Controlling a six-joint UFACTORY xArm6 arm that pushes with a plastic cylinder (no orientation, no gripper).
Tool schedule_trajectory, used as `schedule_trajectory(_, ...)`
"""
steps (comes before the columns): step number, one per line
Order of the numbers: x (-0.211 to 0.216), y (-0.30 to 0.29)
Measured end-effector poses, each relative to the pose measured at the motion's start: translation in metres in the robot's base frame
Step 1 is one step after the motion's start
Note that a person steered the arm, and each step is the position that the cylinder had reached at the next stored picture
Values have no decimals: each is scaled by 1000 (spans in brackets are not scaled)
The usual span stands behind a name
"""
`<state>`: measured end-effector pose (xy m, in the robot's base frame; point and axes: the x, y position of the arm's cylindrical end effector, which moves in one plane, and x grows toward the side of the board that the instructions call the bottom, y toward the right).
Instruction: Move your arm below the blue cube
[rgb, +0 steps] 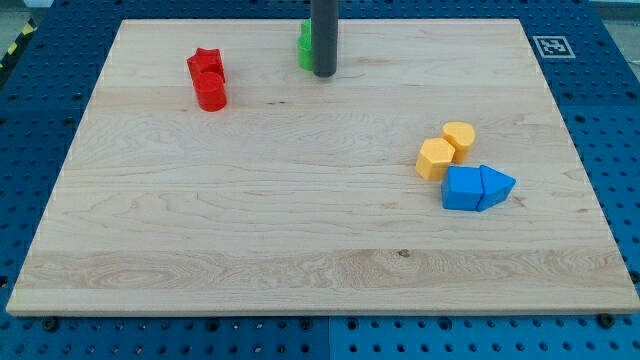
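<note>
The blue cube lies at the view's right, middle height, touching a blue triangular block on its right. My tip is near the view's top centre, far up and to the left of the blue cube. It stands right beside a green block, which the rod partly hides.
Two yellow blocks, a hexagonal one and a heart-shaped one, sit just above and left of the blue cube. A red star block and a red cylinder stand at the top left. The wooden board lies on a blue pegboard.
</note>
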<state>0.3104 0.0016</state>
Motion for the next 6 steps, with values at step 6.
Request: schedule_trajectory(6, 231, 131)
